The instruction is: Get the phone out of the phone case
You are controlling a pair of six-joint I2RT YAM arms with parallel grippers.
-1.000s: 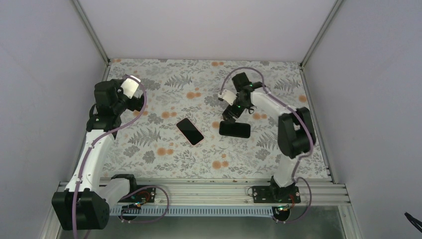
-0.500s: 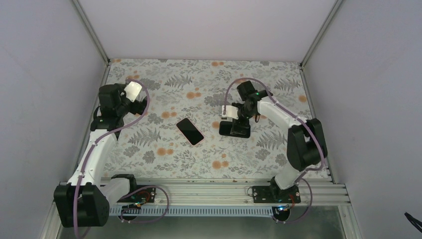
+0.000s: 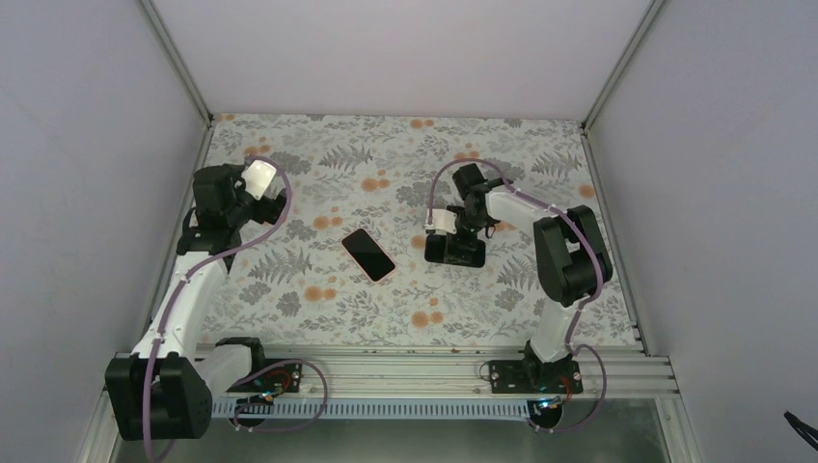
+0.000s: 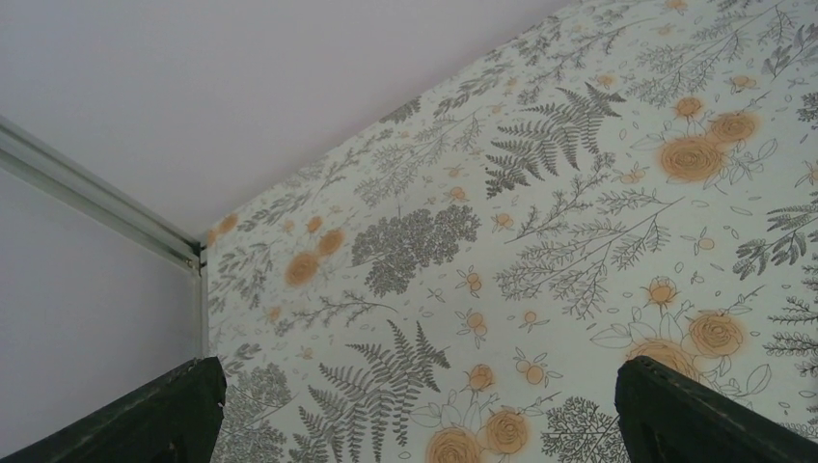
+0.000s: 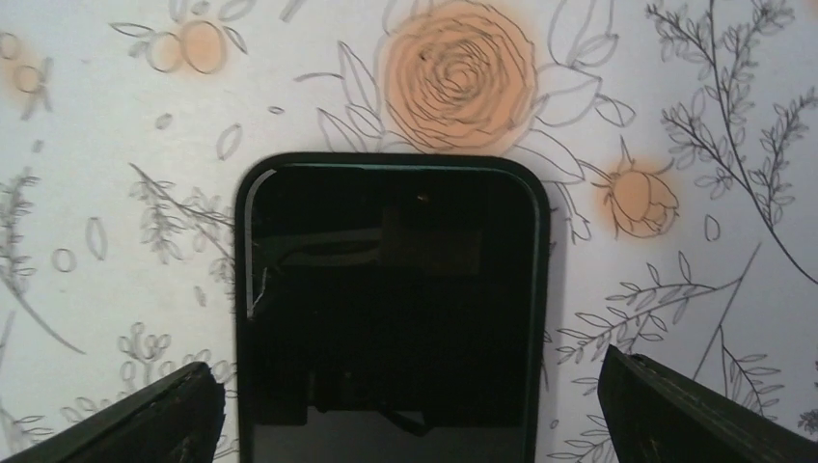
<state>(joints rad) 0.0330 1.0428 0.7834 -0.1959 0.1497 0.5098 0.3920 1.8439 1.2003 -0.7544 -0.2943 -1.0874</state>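
Phone case (image 5: 391, 309) lying flat, contents unclear, black phone (image 3: 368, 255) near it

- Table cloth (image 3: 318, 318): white ground, grey ferns, orange roses.
- Phone (image 3: 368, 255): glossy black.
- Phone case (image 5: 391, 309), just right of the phone: black, thin greenish rim line.
- Left arm (image 3: 178, 304) and right arm (image 3: 526, 207), either side of the phone: white links, black joints, purple cables.

A counter (image 3: 318, 309) covered in a fern-and-rose print is seen. Two flat black items are laid on it, apart: a phone (image 3: 368, 255), set diagonally, and a rimmed phone case (image 3: 455, 251) to its right.
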